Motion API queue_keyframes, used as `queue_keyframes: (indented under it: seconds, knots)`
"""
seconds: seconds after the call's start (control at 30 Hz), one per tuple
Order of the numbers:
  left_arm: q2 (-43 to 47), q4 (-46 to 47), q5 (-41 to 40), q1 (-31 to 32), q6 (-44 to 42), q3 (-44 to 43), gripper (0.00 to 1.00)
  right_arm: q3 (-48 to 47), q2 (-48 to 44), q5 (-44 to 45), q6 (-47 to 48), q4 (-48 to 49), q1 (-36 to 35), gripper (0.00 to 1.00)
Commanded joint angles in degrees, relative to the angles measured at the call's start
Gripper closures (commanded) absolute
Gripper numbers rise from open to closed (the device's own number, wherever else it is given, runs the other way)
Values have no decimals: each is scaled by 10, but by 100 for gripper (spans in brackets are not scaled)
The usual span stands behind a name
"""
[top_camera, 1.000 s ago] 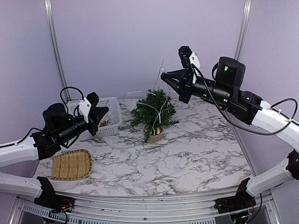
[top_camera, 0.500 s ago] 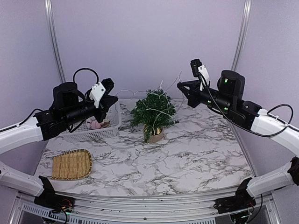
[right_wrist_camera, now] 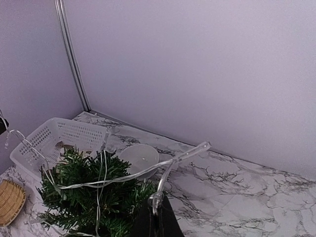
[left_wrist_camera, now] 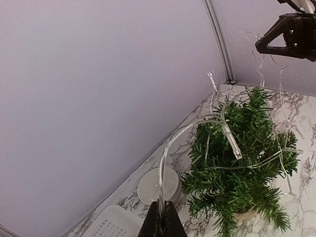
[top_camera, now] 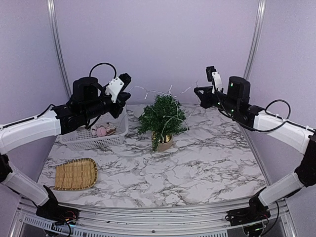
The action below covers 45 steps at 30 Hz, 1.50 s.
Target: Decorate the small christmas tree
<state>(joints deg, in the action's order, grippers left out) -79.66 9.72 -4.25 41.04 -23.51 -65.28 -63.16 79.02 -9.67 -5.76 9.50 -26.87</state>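
Top external view: I have the small christmas tree (top_camera: 163, 118) toward the back of the marble table (top_camera: 207, 168), close to the rear wall, with bare tabletop in front of it and to its right. A white basket (top_camera: 98, 140) sits left of the tree, and a woven tray (top_camera: 75, 174) lies forward-left of it by the table edge. The left gripper (top_camera: 126, 96) and right gripper (top_camera: 196, 90) hang on either side of the treetop, slightly above it. Each is pinched tight on the light string (top_camera: 158, 92) draped over the branches. I can't quite tell how far down it wraps.
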Motion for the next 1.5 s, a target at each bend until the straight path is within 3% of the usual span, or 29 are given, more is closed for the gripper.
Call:
queue_keyframes:
  seconds: [0.0, 0.37, 0.63, 0.87, 1.0, 1.2, 1.47]
  knots:
    - [-26, 33, -32, -28, 41, -43, 100, -53, 37, -26, -15, 49, 18, 100]
    - [-70, 65, 2, -61, 75, -92, 100, -87, 90, -43, -29, 103, 32, 100]
    - [-122, 50, -59, -77, 102, -122, 100, -151, 184, -61, -44, 110, 32, 99]
    - [-110, 36, -131, -97, 132, -95, 100, -179, 232, -97, -66, 123, 32, 96]
    - [-87, 18, -145, -114, 159, -76, 100, -192, 249, -117, -76, 126, 32, 91]
    - [-74, -34, -163, -123, 174, -72, 100, -201, 261, -131, -85, 121, 32, 69]
    - [-17, -55, -137, -123, 184, -42, 100, -182, 219, -117, -64, 106, 32, 64]
